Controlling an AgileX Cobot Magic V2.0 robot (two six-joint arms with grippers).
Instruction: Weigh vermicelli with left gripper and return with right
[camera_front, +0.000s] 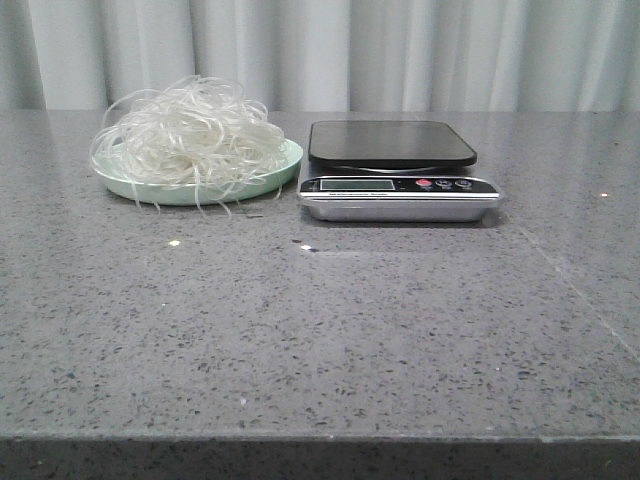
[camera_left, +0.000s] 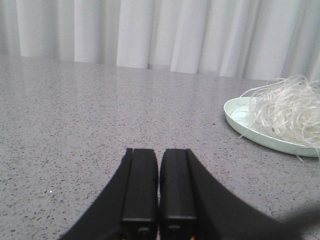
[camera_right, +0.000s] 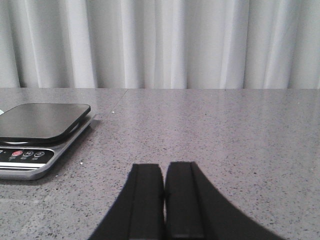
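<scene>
at the far left of the grey speckled table (camera_front: 320, 330), the vermicelli (camera_front: 190, 135) sits heaped on a pale green plate (camera_front: 150, 188), a few loose strands drooping over the near rim onto the tabletop. just beside the plate, to its right, stands a kitchen scale (camera_front: 398, 180) with a bare black weighing pad, a silver base and small buttons; its display is too small to read. a pale pleated curtain (camera_front: 400, 50) closes off the back.

neither arm shows in the front view. the left gripper (camera_left: 159, 187) appears only in its own wrist view, fingers pressed together with nothing between them, low over bare table, well apart from the plate, which is cut off at the frame edge. the right gripper (camera_right: 164, 197) is likewise clenched and empty, with the scale partly cropped off to one side.
</scene>
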